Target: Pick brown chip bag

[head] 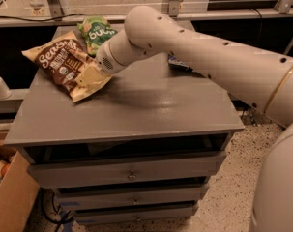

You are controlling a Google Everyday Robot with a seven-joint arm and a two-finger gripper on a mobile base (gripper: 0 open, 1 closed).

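The brown chip bag (64, 65), crinkly tan with a dark brown panel and white script, lies on the back left of the grey cabinet top (136, 105). My gripper (96, 72) is at the bag's right end, at the tip of the white arm that reaches in from the right. The fingers show beyond the wrist, and the bag's cream right corner sits right at the wrist's end.
A smaller green bag (95, 32) lies behind the brown one at the back edge. A dark navy bag (177, 62) peeks out from behind the arm. The cabinet has drawers (131, 175) below. A cardboard box (10, 197) stands on the floor at left.
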